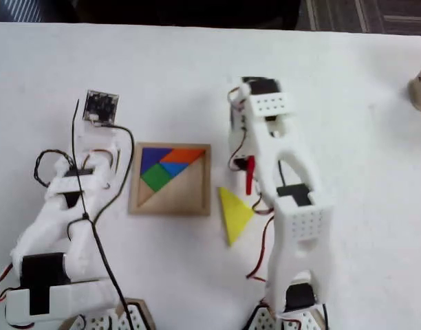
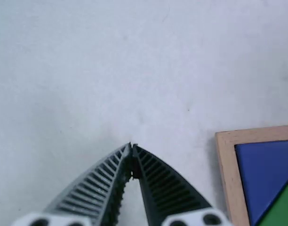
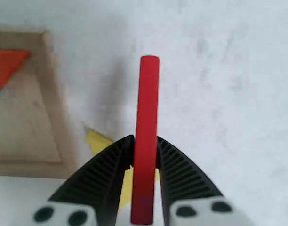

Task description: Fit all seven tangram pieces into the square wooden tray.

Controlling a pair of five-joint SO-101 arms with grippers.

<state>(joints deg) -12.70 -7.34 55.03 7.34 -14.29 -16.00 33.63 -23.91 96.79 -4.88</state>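
Clearly the main risk sits with the right gripper: its jaws are closed narrowly on the red piece, which stands on edge between them, held by its flat faces and sticking out well past the tips. We judge that so slim a hold could let the piece pivot or slip as it is carried, and a piece arriving edge-on would have to be tipped flat to seat. If it came down tilted, it could catch on the rim of the square wooden tray or ride up on the pieces already seated. In the high view the blue piece, the orange piece and the green piece fill the upper part of the tray, so a clumsy drop could jolt them out of line. The yellow triangle lies on the table just beside the tray and close under the held piece; we think a low pass might push it away or against the rim. The left gripper has its jaws pressed together on nothing, hanging over bare table beside the tray's corner, apart from it.
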